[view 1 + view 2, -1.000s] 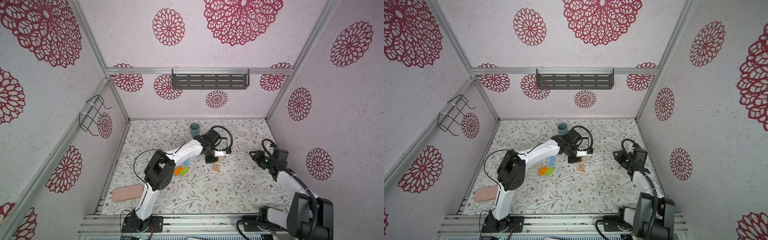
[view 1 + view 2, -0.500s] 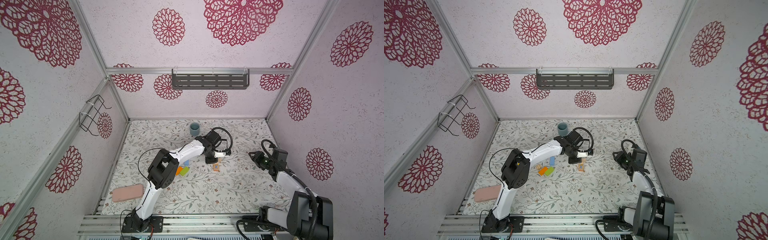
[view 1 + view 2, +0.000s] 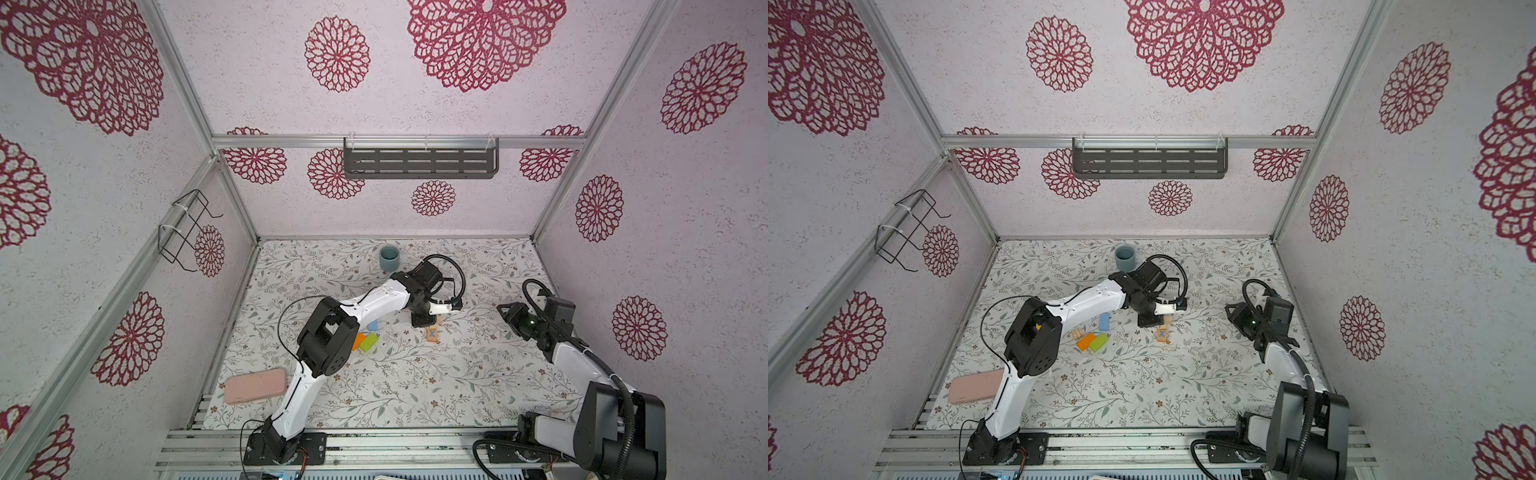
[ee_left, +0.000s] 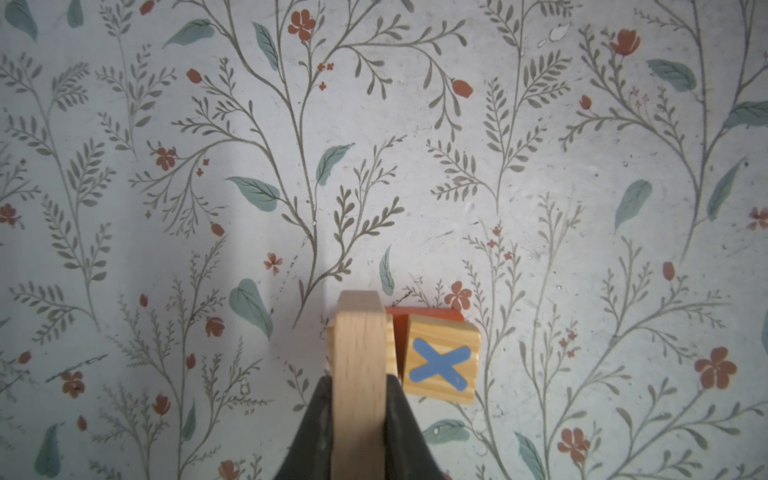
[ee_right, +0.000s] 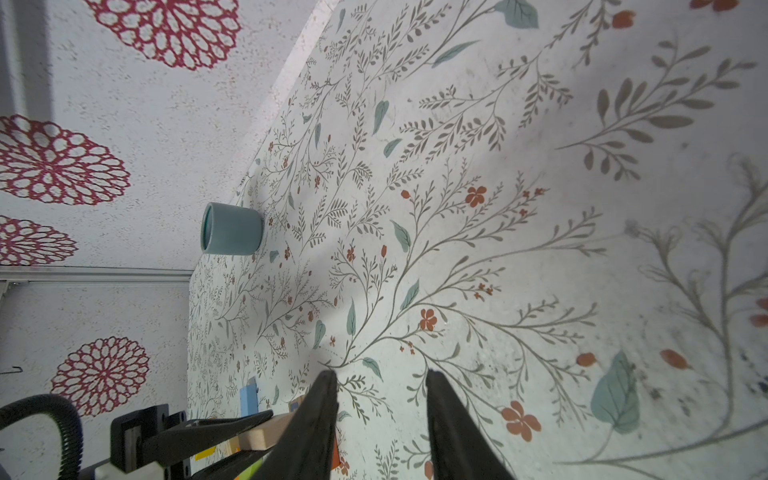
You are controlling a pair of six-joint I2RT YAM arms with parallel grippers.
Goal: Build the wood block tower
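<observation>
Floral-printed tabletop [image 3: 415, 395] carries the start of the tower: 2 pale letter cubes side by side, seemingly on a red-orange block [image 4: 424, 313]. The X cube [image 4: 440, 363] shows plainly; its neighbour [image 4: 390, 347] is mostly hidden. Directly over that neighbour, the left gripper [image 4: 359, 386] is clamped on a tan block [image 4: 359, 332] held on its narrow edge. Set down like this, it would likely rest on 1 cube only and tip, or nudge the X cube off its base. Blue [image 3: 1104, 321], orange [image 3: 1086, 341] and green [image 3: 1099, 343] blocks lie loose beside the left arm. The right gripper [image 5: 380, 376] waits well apart, jaws parted, empty.
</observation>
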